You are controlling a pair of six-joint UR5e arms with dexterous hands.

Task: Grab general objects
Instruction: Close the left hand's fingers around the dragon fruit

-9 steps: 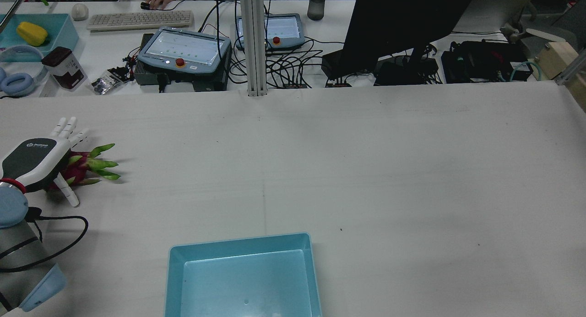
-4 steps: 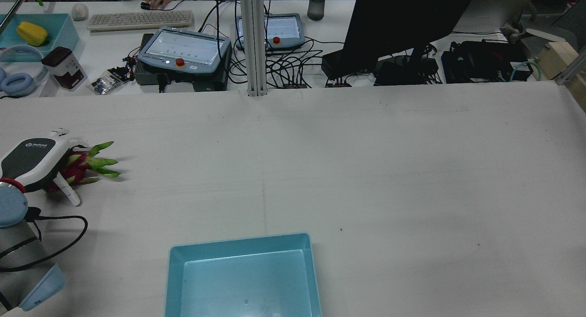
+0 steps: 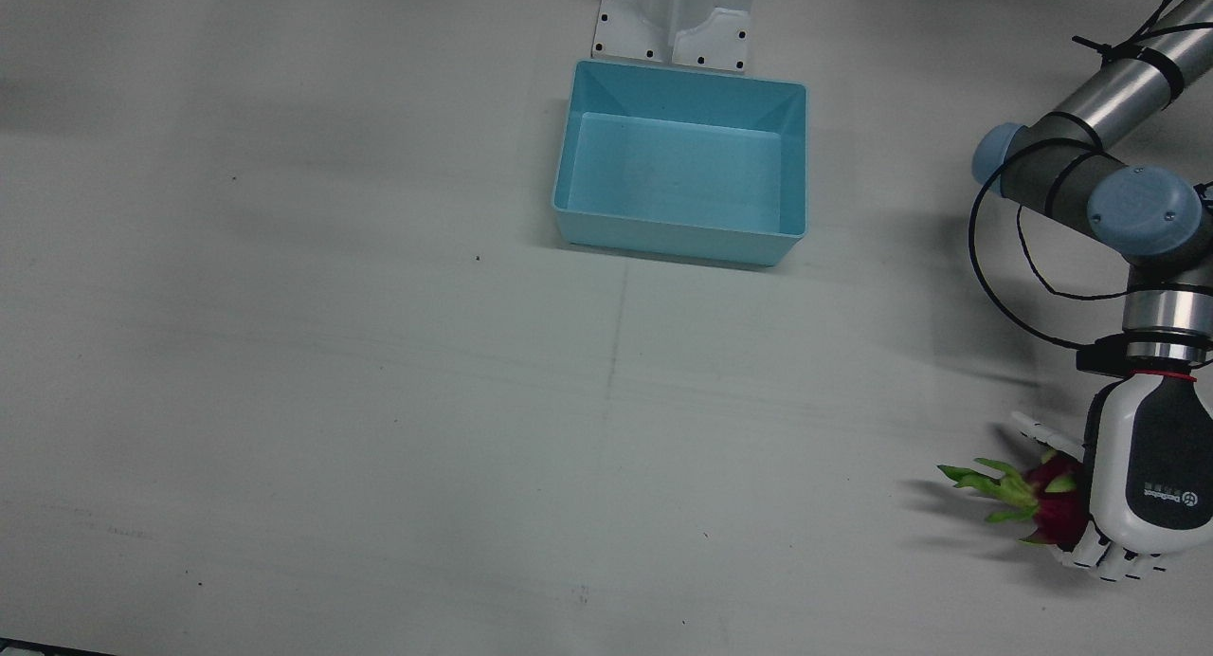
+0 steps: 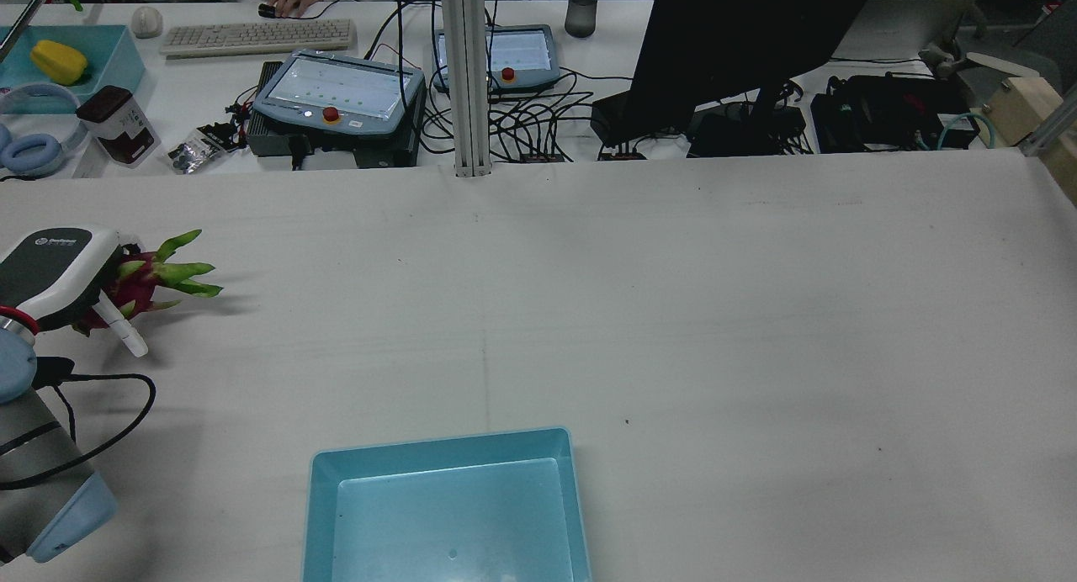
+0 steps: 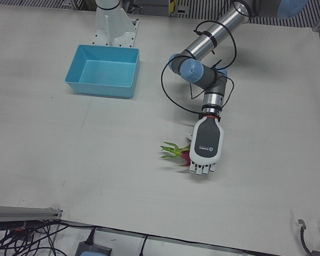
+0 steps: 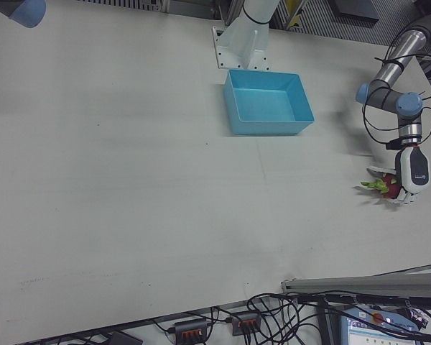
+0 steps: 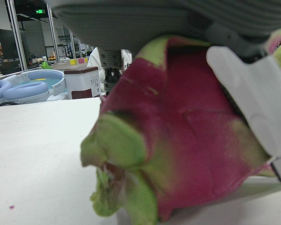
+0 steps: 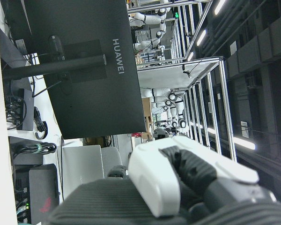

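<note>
A magenta dragon fruit (image 4: 139, 281) with green leafy tips is at the table's far left in the rear view. My left hand (image 4: 55, 271) covers it from above, fingers curled around its body, shut on it. In the front view the dragon fruit (image 3: 1047, 504) pokes out to the left of the left hand (image 3: 1147, 481), its leaf tips casting a shadow on the table below. The left hand view is filled by the dragon fruit (image 7: 187, 136) with a white finger (image 7: 253, 98) pressed against it. Only a part of my right hand (image 8: 178, 183) shows, in its own view.
A light blue bin (image 4: 437, 447) stands at the table's near middle edge, and its rim (image 3: 687, 78) lies well away from the fruit. The desk beyond the table holds two teach pendants (image 4: 336, 94), a keyboard (image 4: 257, 37), a monitor (image 4: 740, 44) and cables.
My left hand's fingers curled down around the dragon fruit. Hand and fruit then rose together, the fruit now held off the table.
</note>
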